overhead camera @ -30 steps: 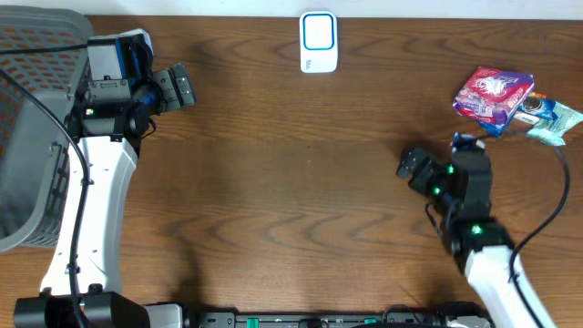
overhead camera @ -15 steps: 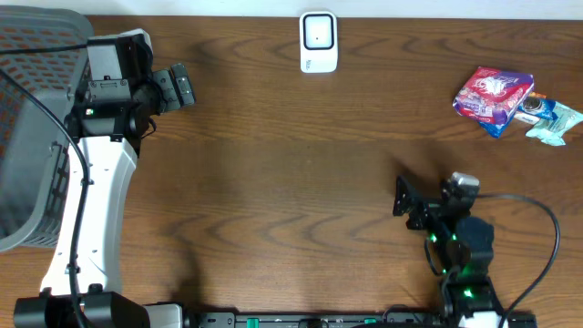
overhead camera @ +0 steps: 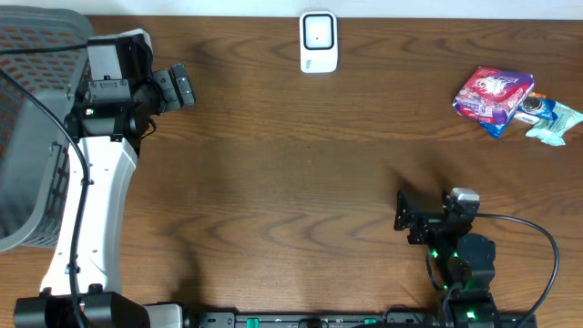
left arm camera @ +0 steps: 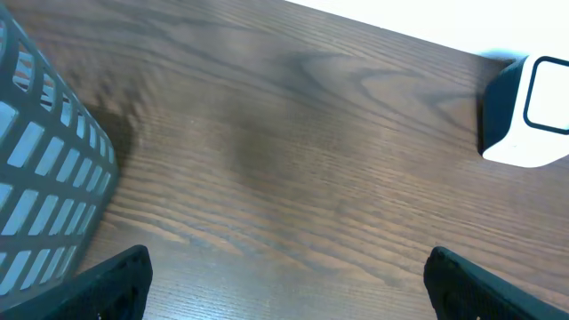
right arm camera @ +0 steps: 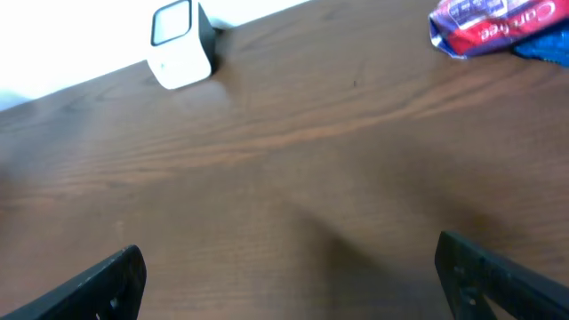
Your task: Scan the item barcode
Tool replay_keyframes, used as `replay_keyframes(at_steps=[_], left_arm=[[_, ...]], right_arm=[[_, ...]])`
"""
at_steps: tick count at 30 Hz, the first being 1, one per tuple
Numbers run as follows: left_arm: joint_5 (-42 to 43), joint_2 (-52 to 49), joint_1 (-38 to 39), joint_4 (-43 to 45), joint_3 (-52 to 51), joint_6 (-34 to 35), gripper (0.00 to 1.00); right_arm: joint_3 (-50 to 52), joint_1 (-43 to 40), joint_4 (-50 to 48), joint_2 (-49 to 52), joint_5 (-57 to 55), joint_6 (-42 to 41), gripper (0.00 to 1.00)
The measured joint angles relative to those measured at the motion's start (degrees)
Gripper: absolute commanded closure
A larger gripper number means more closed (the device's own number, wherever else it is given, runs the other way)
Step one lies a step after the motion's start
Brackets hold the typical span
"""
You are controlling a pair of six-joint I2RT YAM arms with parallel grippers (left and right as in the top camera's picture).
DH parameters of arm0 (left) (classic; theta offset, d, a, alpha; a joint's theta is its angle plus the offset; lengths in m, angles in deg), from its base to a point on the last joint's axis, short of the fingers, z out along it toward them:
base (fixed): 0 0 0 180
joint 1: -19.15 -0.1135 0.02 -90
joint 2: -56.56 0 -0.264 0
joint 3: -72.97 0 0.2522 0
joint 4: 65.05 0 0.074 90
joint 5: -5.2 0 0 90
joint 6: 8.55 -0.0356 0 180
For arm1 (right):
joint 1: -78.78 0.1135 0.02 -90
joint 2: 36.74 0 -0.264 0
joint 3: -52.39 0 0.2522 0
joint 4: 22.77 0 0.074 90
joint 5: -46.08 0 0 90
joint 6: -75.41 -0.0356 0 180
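Presently both sets of jaws stand released and empty, the left jaws beside the grey basket, the right jaws over the near edge of the desk. The pink snack packet lies far right, against a blue packet, well apart from the white scanner.

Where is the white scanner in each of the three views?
Overhead: the scanner sits top centre, near the far edge of the table.
Left wrist: scanner at the right edge, upper half.
Right wrist: scanner in the upper left.
Shared landmark: the table's far edge beside it.
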Motion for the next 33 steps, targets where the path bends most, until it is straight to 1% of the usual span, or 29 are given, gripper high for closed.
replay_keyframes(at_steps=[2,10,16,20,33], left_arm=[[0.0,0.0,0.0,0.0,0.0,0.0,0.02],[0.0,0.0,0.0,0.0,0.0,0.0,0.02],[0.0,0.0,0.0,0.0,0.0,0.0,0.02],[0.0,0.0,0.0,0.0,0.0,0.0,0.02],[0.0,0.0,0.0,0.0,0.0,0.0,0.02]], right_arm=[[0.0,0.0,2.1,-1.7,-0.2,0.0,0.01],[0.0,0.0,2.3,-5.6,-0.7,2.3,0.01],[0.0,-0.3,2.3,-6.2,-0.7,7.8,0.01],[0.0,-1.9,2.3,-7.4,-0.7,10.2,0.01],[0.0,-4.4,2.4,-12.9,-1.3,12.8,0.01]])
